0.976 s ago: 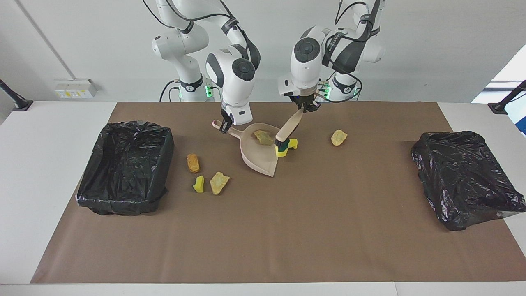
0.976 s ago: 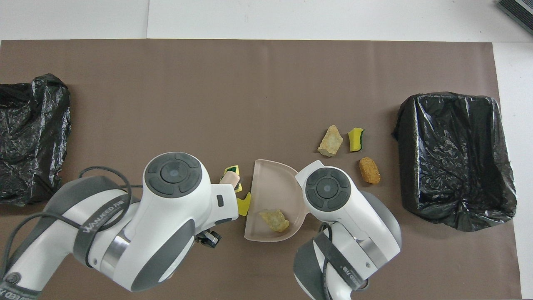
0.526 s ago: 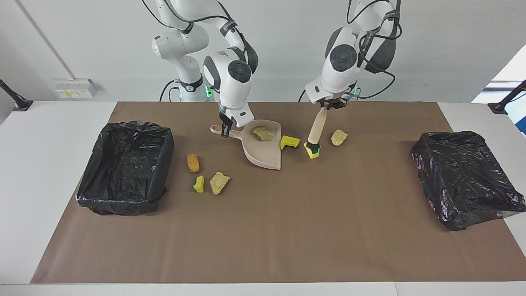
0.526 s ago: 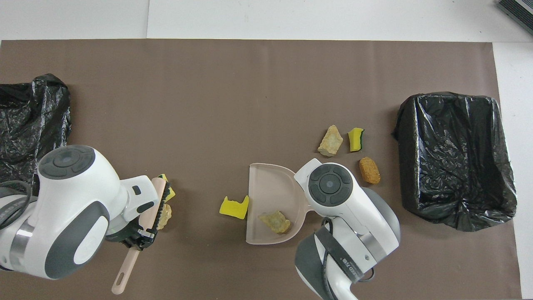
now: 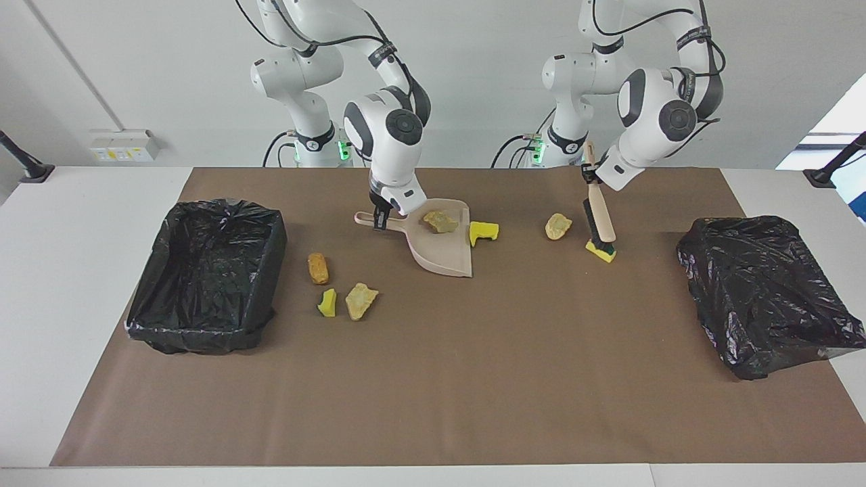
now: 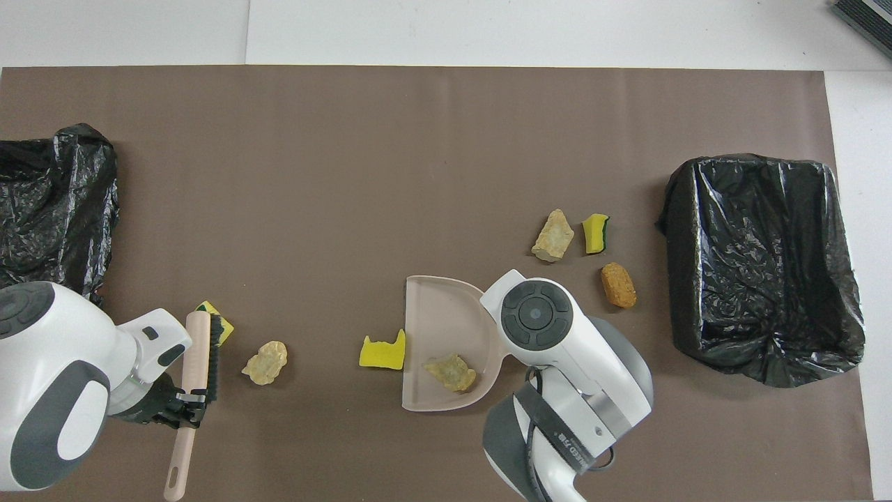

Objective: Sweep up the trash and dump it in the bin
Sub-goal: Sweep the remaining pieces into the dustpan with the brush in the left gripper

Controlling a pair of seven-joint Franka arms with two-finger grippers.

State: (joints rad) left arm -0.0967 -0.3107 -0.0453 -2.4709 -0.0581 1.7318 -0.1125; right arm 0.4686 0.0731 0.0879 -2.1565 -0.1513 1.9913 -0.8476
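Left gripper (image 5: 590,177): clamped on the brush (image 5: 599,218) handle, bristles on a sponge bit (image 5: 601,251).
Right gripper (image 5: 379,220): apparently closed on the dustpan (image 5: 443,247) handle.
Dustpan: one bread lump (image 5: 439,221) inside; yellow sponge scrap (image 5: 484,232) at its lip.
Loose trash: lump (image 5: 557,226) beside brush; three scraps (image 5: 342,289) near the bin (image 5: 206,274).

From overhead you lose the right gripper (image 5: 379,220) and the dustpan (image 6: 439,328) handle under the arm's wrist, the picture's edge crops the bin (image 6: 49,209) at the left arm's end, and the brush (image 6: 197,369) partly covers a sponge scrap (image 6: 224,329).
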